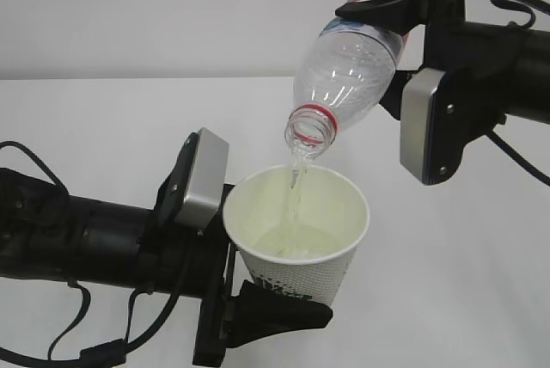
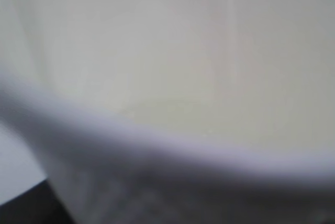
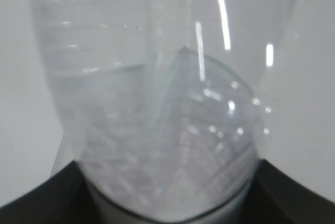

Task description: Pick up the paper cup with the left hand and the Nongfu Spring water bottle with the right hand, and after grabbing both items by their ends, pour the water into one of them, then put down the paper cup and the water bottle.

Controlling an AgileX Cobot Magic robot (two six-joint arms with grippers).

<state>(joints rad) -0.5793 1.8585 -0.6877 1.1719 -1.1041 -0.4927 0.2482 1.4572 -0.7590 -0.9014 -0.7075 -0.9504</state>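
A thin stream of water (image 1: 296, 180) is running from the tilted, neck-down Nongfu Spring water bottle (image 1: 348, 71) into the paper cup (image 1: 296, 243) (some already pooled inside), the right pincer (image 1: 391, 20) clamping the bottle, the left pincer (image 1: 258, 299) gripping the cup above the white counter (image 1: 455, 282).

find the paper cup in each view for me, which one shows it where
Exterior view: the paper cup sits low and centre, held in the left claw, under the bottle mouth.
Left wrist view: the cup's cream inside and blurred rim fill nearly the whole picture.
Right wrist view: not in it; only the clear bottle shows.
Shared landmark: the thin stream of water falling into the cup, faint in the left wrist view.
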